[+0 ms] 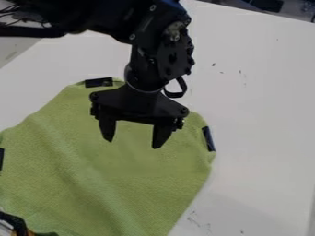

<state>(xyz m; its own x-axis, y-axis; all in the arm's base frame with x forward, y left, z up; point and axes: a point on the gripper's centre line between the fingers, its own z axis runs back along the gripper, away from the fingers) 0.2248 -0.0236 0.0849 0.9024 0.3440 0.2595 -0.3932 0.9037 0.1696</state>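
Observation:
The black gripper (133,142) hangs over the upper part of a green cloth (111,184), its two fingers spread wide and nothing between them. The cloth lies fairly flat on the white table. Black tape pieces sit at its edges: one tape piece (98,82) at the top beside the gripper, another tape piece (208,138) at the right, and a third tape piece (1,158) at the left edge of the view. Whether the fingertips touch the cloth, I cannot tell.
The white table (258,92) extends around the cloth, with small dark marks on its surface. At the bottom left corner is a black and orange object (15,225), partly cut off. Dark items lie beyond the table's edge at the top right.

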